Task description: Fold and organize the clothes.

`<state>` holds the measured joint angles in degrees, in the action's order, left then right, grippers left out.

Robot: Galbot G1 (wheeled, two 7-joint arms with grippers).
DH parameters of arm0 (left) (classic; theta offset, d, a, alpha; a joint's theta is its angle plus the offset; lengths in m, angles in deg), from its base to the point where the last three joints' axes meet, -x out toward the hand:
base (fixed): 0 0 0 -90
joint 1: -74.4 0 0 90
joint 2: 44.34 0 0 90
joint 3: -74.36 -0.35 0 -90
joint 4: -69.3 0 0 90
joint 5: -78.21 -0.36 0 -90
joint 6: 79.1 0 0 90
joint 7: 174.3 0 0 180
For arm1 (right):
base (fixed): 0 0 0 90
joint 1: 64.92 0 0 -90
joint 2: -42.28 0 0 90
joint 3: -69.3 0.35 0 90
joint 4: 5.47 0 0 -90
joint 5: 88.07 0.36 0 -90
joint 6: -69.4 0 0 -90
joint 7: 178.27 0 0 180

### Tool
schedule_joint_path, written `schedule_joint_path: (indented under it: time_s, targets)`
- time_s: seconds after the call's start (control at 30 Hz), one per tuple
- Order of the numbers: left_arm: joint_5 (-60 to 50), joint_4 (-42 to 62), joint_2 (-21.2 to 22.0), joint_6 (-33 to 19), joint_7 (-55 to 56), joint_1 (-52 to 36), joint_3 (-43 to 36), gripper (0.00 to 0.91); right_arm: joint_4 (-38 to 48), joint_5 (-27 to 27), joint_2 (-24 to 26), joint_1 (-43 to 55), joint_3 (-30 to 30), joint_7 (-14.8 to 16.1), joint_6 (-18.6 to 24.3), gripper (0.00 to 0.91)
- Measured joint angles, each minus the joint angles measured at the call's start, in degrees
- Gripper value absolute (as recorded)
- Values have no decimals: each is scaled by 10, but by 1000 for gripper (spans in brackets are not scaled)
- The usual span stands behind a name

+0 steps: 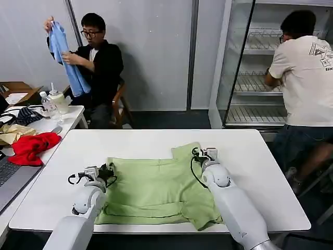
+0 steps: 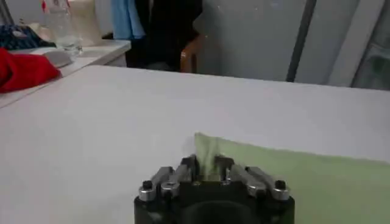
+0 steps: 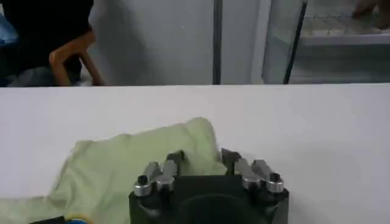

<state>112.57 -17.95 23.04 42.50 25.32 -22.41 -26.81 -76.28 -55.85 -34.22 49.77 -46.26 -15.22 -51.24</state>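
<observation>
- Both robot arms reach forward from the near edge of the white table (image 1: 250, 156), one at each side of the green shirt (image 1: 156, 190).
- Left gripper (image 1: 106, 172) sits low at the shirt's far left corner; in the left wrist view its fingers (image 2: 189, 167) are drawn close together with the corner's raised edge of green cloth pinched between them.
- Right gripper (image 1: 204, 153) rests at the shirt's far right part, just beside the flap of cloth that sticks out toward the back of the table. In the right wrist view its fingers (image 3: 173, 159) sit close on either side of that bunched cloth; a real grip on it cannot be told for sure from here.
- The shirt lies spread over the middle of the table, nearer the front edge than the back. Its plain pale green face is up, a fold line runs across it near the front, and its right front corner hangs a little over the table's front edge.
- A red garment (image 1: 31, 147) lies crumpled on a second table to the left of the shirt's table, well apart from the shirt, beside a laptop (image 1: 10, 179).
- A plastic bottle (image 1: 48, 104) stands farther back on that same side table.
</observation>
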Motion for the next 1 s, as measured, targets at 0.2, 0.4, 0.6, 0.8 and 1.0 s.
schedule_joint_path:
  time_s: [0.2, 0.4, 0.6, 0.8, 1.0]
  targets:
    - [0, 1, 0, 0, -2, -2, 0, 20, -3, 1, 0, -4, 0, 0, 1, 0]
    - [-2, 4, 2, -1, -1, -6, -2, 20, 2, -4, -2, -1, -1, 1, 8, 0]
    - [-3, 8, 7, -5, -1, -14, -2, 20, 8, -12, -9, 8, -1, 6, 27, 0]
    - [2, 4, 4, -4, 1, -27, 0, 20, -8, -18, -4, 18, 0, 8, 41, 0]
    - [6, -14, -3, -2, 2, -32, 6, 20, -40, -19, 3, 14, 4, 7, 48, 0]
